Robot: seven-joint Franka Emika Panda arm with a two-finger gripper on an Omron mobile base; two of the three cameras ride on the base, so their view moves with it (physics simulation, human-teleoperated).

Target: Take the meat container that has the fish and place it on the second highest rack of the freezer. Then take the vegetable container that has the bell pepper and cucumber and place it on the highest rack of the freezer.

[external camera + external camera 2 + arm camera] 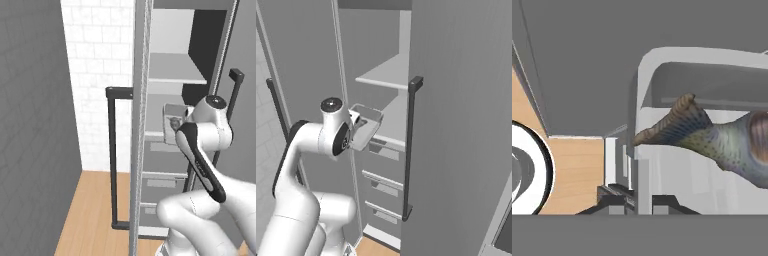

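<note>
The gripper (637,202) is clamped on the rim of the pale meat container (643,85), its dark fingertips (614,202) pressed to either side of the wall. The fish (712,135) lies inside it, tail toward the gripped edge. The container (367,127) is held in front of the open freezer (456,125), just beside the second shelf (398,120), below the highest rack (386,72).

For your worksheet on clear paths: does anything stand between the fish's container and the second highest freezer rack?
Nothing visible does. The container with the fish hangs before the open freezer, level with that rack.
</note>
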